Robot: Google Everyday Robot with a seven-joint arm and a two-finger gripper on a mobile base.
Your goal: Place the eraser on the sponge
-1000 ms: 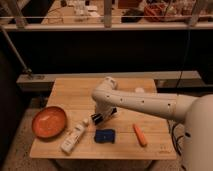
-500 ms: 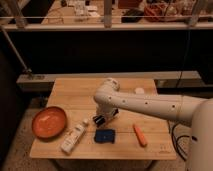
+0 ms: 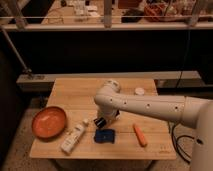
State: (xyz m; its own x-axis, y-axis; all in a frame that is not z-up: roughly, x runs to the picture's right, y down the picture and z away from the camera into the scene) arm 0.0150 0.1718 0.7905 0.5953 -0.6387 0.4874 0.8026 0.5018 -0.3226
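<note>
Clamping the eraser (image 3: 101, 121) in my pincer (image 3: 99, 123) close by the sponge (image 3: 104, 135), I judge it light, stiff, best pinched mid-length.

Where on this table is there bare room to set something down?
Bare: the back-left of the table, behind the bowl and left of the arm; also the front-right corner beyond the carrot stick. Crowded: the front middle, where bottle, sponge and the shut gripper just behind the sponge sit close together.
</note>
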